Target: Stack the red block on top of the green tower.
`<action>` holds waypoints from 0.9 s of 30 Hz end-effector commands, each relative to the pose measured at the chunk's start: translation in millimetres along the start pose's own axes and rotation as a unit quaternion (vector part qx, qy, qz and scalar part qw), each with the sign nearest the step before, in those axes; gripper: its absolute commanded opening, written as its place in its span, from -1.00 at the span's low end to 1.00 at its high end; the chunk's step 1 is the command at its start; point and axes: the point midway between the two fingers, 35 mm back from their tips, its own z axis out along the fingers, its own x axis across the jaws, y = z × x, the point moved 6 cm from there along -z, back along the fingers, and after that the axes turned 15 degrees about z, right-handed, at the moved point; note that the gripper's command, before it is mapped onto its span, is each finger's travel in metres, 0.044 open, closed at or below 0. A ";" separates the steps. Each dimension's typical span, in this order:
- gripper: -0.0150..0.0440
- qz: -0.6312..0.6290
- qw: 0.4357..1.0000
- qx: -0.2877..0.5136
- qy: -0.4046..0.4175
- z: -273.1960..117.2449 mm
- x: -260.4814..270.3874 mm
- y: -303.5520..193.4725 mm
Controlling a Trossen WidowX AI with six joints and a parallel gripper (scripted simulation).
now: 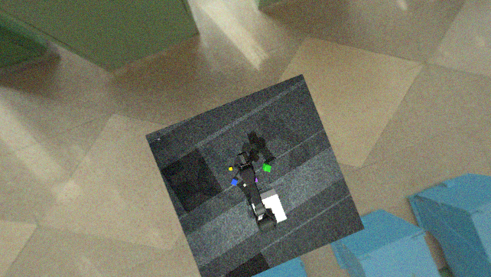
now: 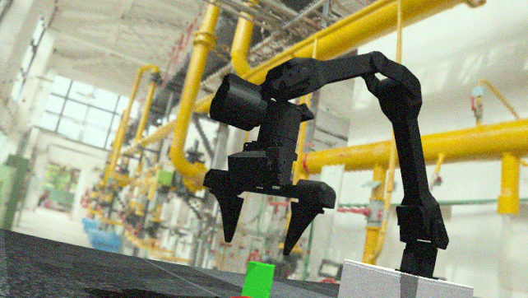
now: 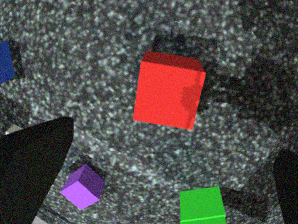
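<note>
The red block point(image 3: 167, 95) lies on the dark table in the upper middle of the wrist view; only a sliver of it point(image 2: 242, 296) shows at the bottom edge of the exterior view. In the top view it is hidden by the arm. The green tower point(image 1: 267, 167) point(image 2: 258, 280) point(image 3: 202, 204) stands upright, apart from the red block, to the right of the arm in the top view. My gripper point(image 2: 257, 248) point(image 3: 178, 145) is open and empty. It points down, high above the table, with the red block ahead of the line between its fingertips in the wrist view.
A small purple cube point(image 1: 256, 180) point(image 3: 82, 190) lies near the green tower. A blue cube point(image 1: 234, 182) point(image 3: 5, 62), a tiny yellow cube point(image 1: 230, 168) and a tiny white cube point(image 1: 245, 185) lie left of it. A white slab point(image 1: 281, 208) point(image 2: 370, 280) is by the arm's base.
</note>
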 end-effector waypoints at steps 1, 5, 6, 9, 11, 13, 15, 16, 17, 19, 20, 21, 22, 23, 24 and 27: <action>1.00 0.010 1.000 0.007 0.009 1.0 0.6 -3.6; 1.00 0.010 1.000 0.007 0.009 7.9 0.6 -4.5; 1.00 0.010 1.000 0.007 0.009 13.2 0.6 -4.3; 1.00 0.010 1.000 0.007 0.009 37.3 1.0 -4.4; 1.00 0.010 1.000 0.007 0.010 53.1 1.5 -5.8; 1.00 0.010 1.000 0.007 0.010 58.7 1.8 -7.2; 1.00 0.010 1.000 0.007 0.010 59.1 1.8 -8.0; 1.00 0.010 1.000 0.007 0.010 59.3 1.8 -8.0; 1.00 0.010 1.000 0.007 0.010 59.9 1.8 -8.0; 1.00 0.010 1.000 0.007 0.010 61.8 1.8 -7.9; 1.00 0.010 1.000 0.007 0.010 63.1 1.8 -7.9; 1.00 0.010 1.000 0.007 0.010 64.7 1.8 -7.8; 1.00 0.010 1.000 0.007 0.010 66.4 1.8 -7.8; 1.00 0.010 1.000 0.007 0.010 68.0 1.8 -7.7; 1.00 0.010 1.000 0.007 0.010 69.7 1.8 -7.7; 1.00 0.010 1.000 0.007 0.010 74.7 1.9 -7.7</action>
